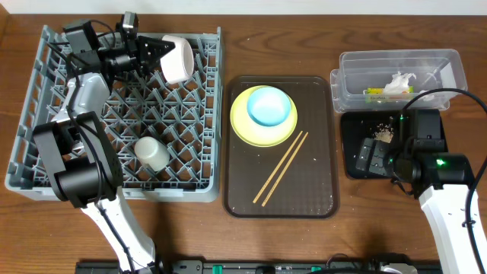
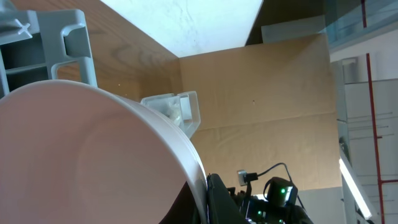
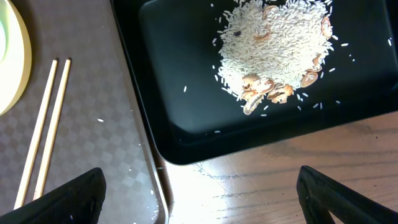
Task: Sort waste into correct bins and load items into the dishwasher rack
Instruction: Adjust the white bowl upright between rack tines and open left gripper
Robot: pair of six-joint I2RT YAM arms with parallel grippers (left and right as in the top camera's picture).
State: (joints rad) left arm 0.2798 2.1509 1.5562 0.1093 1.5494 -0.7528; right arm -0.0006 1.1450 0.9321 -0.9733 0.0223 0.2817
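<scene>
left gripper is clamped on white bowl rim at 1 o'clock of rack; judged rigid, slick, breakable, so rim grip is kept.

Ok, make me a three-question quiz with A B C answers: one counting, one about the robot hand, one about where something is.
1. How many chopsticks lie on the brown tray? A) one B) four C) two
2. The left gripper is: A) open and empty B) gripping the white bowl at the rack C) gripping the chopsticks
3. The light blue bowl sits: A) on the yellow plate B) in the rack C) under the chopsticks
Answers: 1 C, two sticks lie side by side. 2 B, it clamps the bowl's rim. 3 A, yellow rim rings it.
</scene>
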